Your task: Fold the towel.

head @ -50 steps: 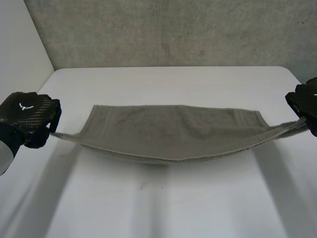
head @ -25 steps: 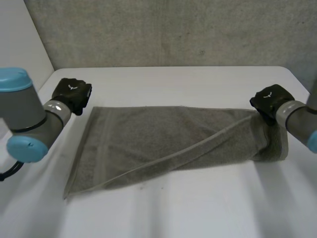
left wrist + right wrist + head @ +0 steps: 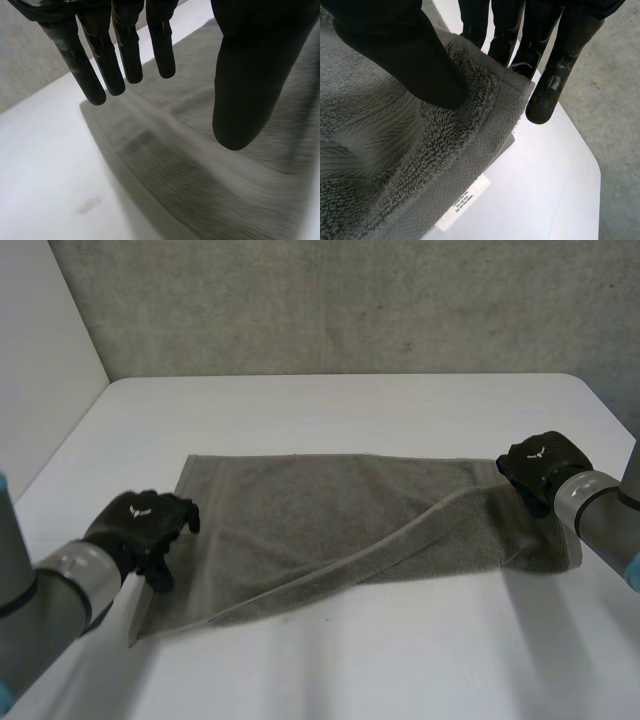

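White surface point(image 3: 350, 405) below a rough grey wall point(image 3: 350, 300). Spread across it, a grey towel point(image 3: 290, 505), only half done: doubled over towards the right hand point(image 3: 541, 464), a single flat layer towards the left hand point(image 3: 143, 528), folded edge slanting from one to the other.

Right hand: clamped on the towel's end, thumb point(image 3: 405, 55) pressed on top of the pile, fingers point(image 3: 560, 60) behind the hem, a white care label point(image 3: 466, 201) poking out just below the grip. Same hold as half a second ago, hardly shifted.

Left hand: holding nothing. Fingers point(image 3: 125, 55) straight and set apart from the thumb point(image 3: 240, 95), poised over the towel's near corner, cloth just beneath the fingertips; contact impossible to tell. A second ago, gripping that end with the towel stretched in the air between both hands. Half a second ago, up by the far corner and already empty, the near corner left behind on the surface. Since then, drawn back to that stray corner.

Reading for the task: first fold landed on the right hand's side only. Likely needed next: close on the loose corner under the left fingertips and carry it over to the far edge, level with the right hand's side. Worth watching: dragging the flat layer along instead of lifting it.
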Robot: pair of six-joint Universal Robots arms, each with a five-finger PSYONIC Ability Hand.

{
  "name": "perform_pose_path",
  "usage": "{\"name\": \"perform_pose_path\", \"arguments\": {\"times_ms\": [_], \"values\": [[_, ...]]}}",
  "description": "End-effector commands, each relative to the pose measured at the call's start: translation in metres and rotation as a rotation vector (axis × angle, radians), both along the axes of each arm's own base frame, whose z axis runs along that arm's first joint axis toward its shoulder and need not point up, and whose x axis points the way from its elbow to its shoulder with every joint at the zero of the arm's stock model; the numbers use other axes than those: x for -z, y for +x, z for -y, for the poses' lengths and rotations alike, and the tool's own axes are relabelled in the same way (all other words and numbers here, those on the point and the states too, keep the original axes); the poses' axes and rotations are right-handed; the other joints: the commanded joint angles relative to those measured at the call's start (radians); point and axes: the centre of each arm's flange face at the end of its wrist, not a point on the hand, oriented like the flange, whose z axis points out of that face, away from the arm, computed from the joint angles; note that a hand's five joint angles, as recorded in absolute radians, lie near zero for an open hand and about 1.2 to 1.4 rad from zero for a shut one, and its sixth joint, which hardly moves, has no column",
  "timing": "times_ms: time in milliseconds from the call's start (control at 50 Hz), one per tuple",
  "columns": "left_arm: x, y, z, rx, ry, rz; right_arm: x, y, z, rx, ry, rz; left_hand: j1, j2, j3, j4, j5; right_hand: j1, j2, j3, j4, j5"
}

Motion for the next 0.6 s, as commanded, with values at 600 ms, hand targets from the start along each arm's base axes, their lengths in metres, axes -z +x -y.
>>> {"name": "perform_pose_path", "arguments": {"times_ms": [600], "values": [[0.052, 0.003, -0.007, -0.048, -0.040, -0.057, 0.009, -0.003, -0.023, -0.018, 0.026, 0.001, 0.868, 0.876, 0.874, 0.877, 0.878, 0.425, 0.217, 0.213, 0.202, 0.228]]}}
